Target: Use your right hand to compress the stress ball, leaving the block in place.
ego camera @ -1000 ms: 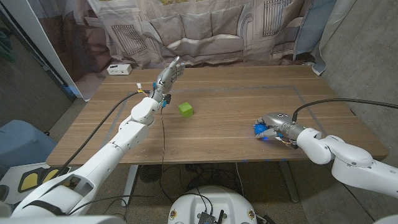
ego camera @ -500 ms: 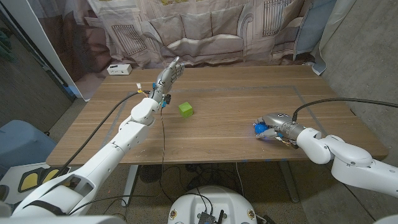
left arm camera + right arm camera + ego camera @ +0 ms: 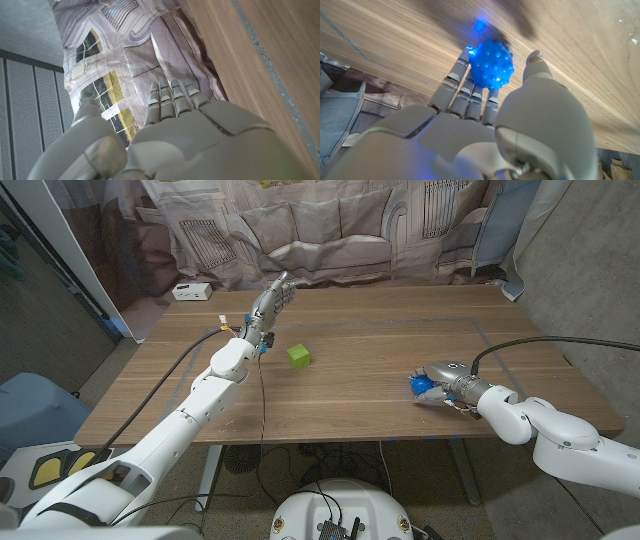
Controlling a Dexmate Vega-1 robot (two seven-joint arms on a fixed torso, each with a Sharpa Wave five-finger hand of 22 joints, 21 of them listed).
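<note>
Head view: wooden table (image 3: 370, 330) seen from above, with the green block (image 3: 298, 356) at about ten o'clock of its middle, standing free, well apart from both hands; blue stress ball (image 3: 421, 386) at about four o'clock, close to the near edge, tucked under the right hand (image 3: 440, 382); right hand cupped over the ball from the three o'clock side, fingers curled down around it. Right wrist view: same ball (image 3: 491, 66), studded with small bumps and glowing blue, against the fingers (image 3: 465, 87) on one side, with the thumb (image 3: 538, 67) on the other standing clear of it; not clearly held, then. Left hand (image 3: 270, 302) raised above the table at about eleven o'clock, beyond the block, fingers straight and side by side, holding nothing; same straight fingers (image 3: 171, 97) in the left wrist view against a printed curtain (image 3: 115, 55). White box (image 3: 191, 291) at the far left corner.
</note>
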